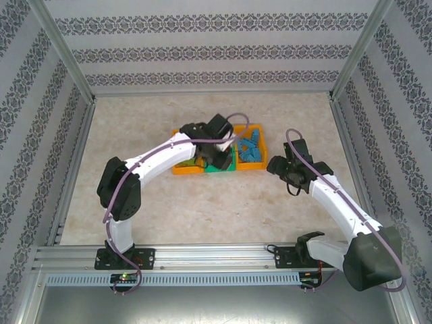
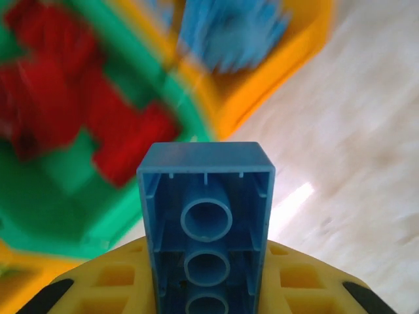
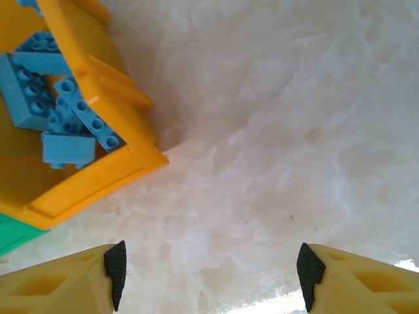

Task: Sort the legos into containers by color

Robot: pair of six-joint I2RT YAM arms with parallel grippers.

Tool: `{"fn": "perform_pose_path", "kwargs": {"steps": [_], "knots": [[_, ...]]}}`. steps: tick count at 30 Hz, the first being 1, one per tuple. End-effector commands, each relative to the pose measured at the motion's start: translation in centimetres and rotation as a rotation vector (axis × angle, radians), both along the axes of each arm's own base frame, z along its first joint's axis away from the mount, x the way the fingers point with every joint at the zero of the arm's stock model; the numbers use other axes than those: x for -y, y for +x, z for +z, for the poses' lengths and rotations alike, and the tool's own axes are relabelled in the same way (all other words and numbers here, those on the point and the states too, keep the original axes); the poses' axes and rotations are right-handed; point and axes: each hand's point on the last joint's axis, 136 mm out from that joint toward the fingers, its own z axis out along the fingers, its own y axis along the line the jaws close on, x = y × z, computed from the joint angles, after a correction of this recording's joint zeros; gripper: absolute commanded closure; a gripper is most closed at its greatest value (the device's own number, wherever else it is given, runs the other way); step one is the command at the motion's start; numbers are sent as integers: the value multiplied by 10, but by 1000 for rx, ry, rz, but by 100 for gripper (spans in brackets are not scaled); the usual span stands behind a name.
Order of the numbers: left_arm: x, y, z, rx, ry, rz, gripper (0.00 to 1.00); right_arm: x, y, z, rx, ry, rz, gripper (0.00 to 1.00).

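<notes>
Where the left arm arches up from the lower left of the top view, the table [image 1: 169,216] lies bare between it and the left frame rail [image 1: 73,169]. More open surface lies in front of the bins. Three bins stand side by side in a row at the centre: the left orange bin [image 1: 182,169], mostly under the arm, the green bin [image 1: 220,169], and the right orange bin [image 1: 264,145].

The left gripper [image 2: 206,281] hangs over the row near the green bin. It is closed on a blue brick [image 2: 206,196], whose hollow underside faces the wrist camera. In that blurred view, red bricks [image 2: 59,111] lie in the green bin at upper left. A corner of the right orange bin shows at upper centre, with bare table to its right. Blue bricks [image 3: 59,111] are piled in the right orange bin.

Just right of that bin's outer rim, the right gripper [image 3: 213,275] hovers over bare table. Its jaws are spread wide with nothing between them, and its black pads [image 3: 116,269] sit at the bottom of the wrist view. Open table runs on to the right frame rail [image 1: 358,155].
</notes>
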Motion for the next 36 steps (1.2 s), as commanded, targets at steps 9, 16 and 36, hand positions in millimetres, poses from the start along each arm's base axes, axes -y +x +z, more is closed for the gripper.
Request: {"fn": "perform_pose_path", "kwargs": {"steps": [9, 16, 36], "knots": [[73, 50, -1, -186, -221, 60, 76, 4, -22, -6, 41, 59, -48, 28], [77, 78, -15, -203, -251, 170, 71, -1, -30, -7, 61, 92, -12, 27], [35, 77, 62, 36, -236, 204, 0, 8, -18, 22, 235, -51, 113, 15]]}}
